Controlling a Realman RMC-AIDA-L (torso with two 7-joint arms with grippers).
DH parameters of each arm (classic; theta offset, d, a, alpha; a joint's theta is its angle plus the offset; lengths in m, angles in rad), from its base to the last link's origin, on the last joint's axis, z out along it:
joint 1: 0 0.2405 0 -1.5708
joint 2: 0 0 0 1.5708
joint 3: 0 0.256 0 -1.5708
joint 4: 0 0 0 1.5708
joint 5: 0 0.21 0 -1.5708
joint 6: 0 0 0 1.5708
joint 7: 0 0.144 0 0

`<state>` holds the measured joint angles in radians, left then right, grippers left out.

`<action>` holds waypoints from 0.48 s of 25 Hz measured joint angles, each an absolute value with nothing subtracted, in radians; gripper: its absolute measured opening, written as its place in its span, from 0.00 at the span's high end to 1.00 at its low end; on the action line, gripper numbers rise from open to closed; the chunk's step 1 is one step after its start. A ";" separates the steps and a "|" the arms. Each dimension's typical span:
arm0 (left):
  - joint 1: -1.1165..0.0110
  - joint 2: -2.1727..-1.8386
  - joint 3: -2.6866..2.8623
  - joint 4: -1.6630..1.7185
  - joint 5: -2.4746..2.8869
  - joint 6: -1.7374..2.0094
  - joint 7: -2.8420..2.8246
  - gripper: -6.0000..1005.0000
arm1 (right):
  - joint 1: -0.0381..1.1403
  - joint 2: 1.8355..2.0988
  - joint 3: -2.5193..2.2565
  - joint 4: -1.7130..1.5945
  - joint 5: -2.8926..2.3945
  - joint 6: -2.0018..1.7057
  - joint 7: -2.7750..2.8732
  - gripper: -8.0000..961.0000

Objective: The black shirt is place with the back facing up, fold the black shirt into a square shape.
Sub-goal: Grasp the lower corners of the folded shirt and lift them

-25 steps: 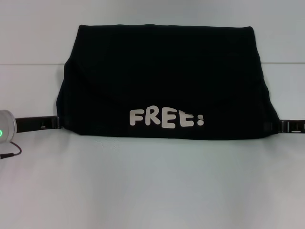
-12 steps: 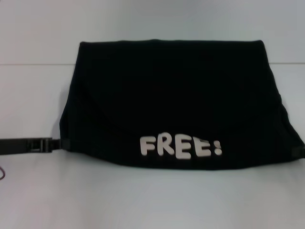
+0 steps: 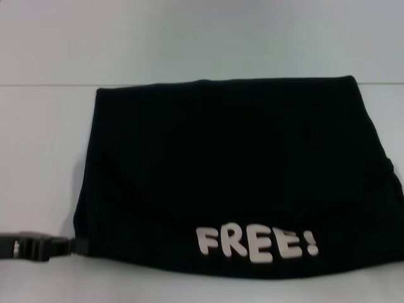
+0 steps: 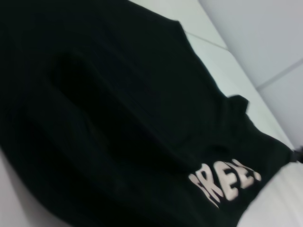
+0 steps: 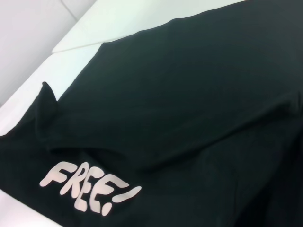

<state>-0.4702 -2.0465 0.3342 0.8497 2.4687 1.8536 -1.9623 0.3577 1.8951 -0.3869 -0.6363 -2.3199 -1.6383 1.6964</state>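
Observation:
The black shirt (image 3: 233, 158) is folded over, with white "FREE!" lettering (image 3: 255, 243) along its near edge. It fills most of the head view and runs off the right side. My left gripper (image 3: 74, 245) is at the shirt's near left corner and is shut on the fabric. My right gripper is outside the head view. A small dark part (image 4: 298, 156) by the shirt's other near corner in the left wrist view may be it. The shirt also fills the left wrist view (image 4: 118, 118) and the right wrist view (image 5: 189, 94).
The shirt lies on a white table (image 3: 44, 158). The table goes on behind the shirt, past a thin seam. White table shows to the left of the shirt and in a thin strip in front of it.
The lettered near edge has come toward me and to the right. The far fold has drawn nearer. My left gripper moved nearer with its corner. My right gripper has left the head view.

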 joint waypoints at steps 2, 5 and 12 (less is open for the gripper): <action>-0.464 -2.046 0.331 0.850 2.483 1.891 -1.953 0.99 | 0.341 1.890 -0.386 -0.637 -2.320 -1.665 1.685 0.95; -0.450 -2.051 0.329 0.844 2.492 1.922 -1.950 0.99 | 0.309 1.887 -0.386 -0.638 -2.321 -1.695 1.666 0.95; -0.421 -2.058 0.282 0.840 2.502 1.952 -1.946 0.99 | 0.269 1.886 -0.387 -0.639 -2.325 -1.710 1.665 0.95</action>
